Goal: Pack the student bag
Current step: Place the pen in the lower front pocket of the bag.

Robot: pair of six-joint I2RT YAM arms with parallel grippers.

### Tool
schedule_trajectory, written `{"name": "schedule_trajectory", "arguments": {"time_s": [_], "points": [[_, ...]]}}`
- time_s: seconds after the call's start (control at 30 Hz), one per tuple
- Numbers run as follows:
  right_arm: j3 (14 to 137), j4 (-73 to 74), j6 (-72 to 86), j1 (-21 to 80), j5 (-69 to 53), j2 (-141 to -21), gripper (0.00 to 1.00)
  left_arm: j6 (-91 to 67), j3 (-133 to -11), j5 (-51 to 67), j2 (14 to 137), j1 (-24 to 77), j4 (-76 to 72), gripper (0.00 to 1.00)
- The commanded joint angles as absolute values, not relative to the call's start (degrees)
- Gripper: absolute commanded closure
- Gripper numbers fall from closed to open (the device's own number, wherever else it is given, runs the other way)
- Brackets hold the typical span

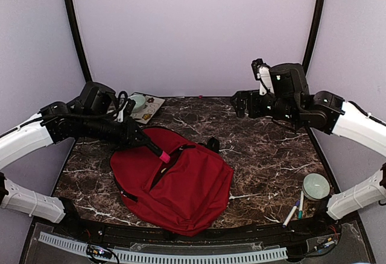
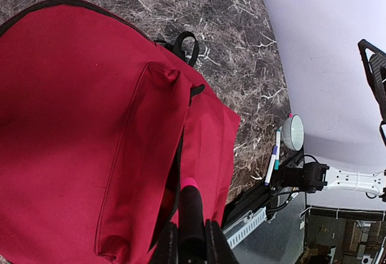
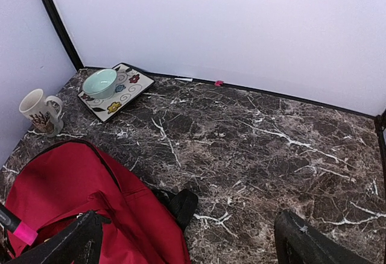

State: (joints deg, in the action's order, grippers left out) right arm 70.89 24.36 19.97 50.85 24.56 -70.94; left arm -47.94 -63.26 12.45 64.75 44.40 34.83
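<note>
Top external: marble table (image 1: 265, 155), lilac walls (image 1: 193, 29); left end effector (image 1: 142, 139) grasps marker (image 1: 155, 150), right (image 1: 239, 103) released.

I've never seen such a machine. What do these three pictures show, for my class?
Two robot arms stand at the near edge of a marble table. One picture looks down from above and behind them; the others come from a camera on each wrist. A dark-red student bag lies on the table. The left end effector is shut on a pink-tipped black marker over the bag's zip. The right end effector is open and empty. Also there: a mug, a bowl on a patterned plate, another bowl, two pens.
</note>
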Motion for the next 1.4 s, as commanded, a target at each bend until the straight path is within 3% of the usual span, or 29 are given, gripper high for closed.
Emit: {"name": "schedule_trajectory", "arguments": {"time_s": [0.0,0.8,1.37], "points": [[67.92,20.98,24.02,51.0,27.59,-68.56,0.0,-45.56,-61.53,11.74,63.42,44.4,35.24,1.0],[67.77,22.59,30.19,50.98,26.57,-70.22,0.01,-41.41,-59.32,7.45,63.77,44.39,37.48,1.0],[63.45,22.31,34.47,50.98,25.39,-66.7,0.01,-49.69,-48.35,16.96,62.44,44.38,24.31,1.0]]}}
